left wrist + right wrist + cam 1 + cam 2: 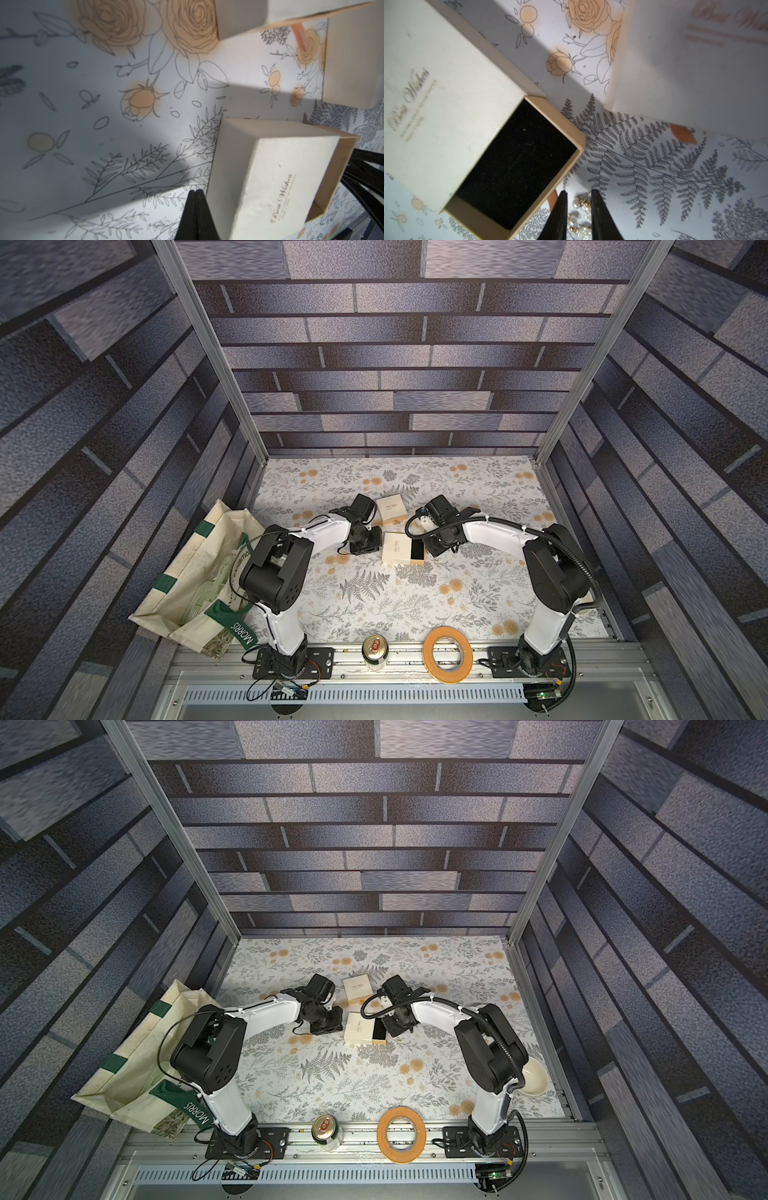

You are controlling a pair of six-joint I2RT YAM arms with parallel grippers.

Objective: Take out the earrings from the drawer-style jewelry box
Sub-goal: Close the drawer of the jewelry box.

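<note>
Can (375, 651) and tape (428, 653) on the front rail (332, 655) stand clear of the box (401, 551); only the right wrist view shows the earrings (581, 216) — outside its bare drawer (517, 166), pinched in the right gripper (579, 191) — left gripper (195, 191) clenched, empty.

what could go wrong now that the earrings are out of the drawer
The earrings seem pinched in the right claw as a loose cluster; one could slip and vanish against the busy floral tabletop. The open drawer lies close beside that claw, so a sideways move might knock it.
</note>
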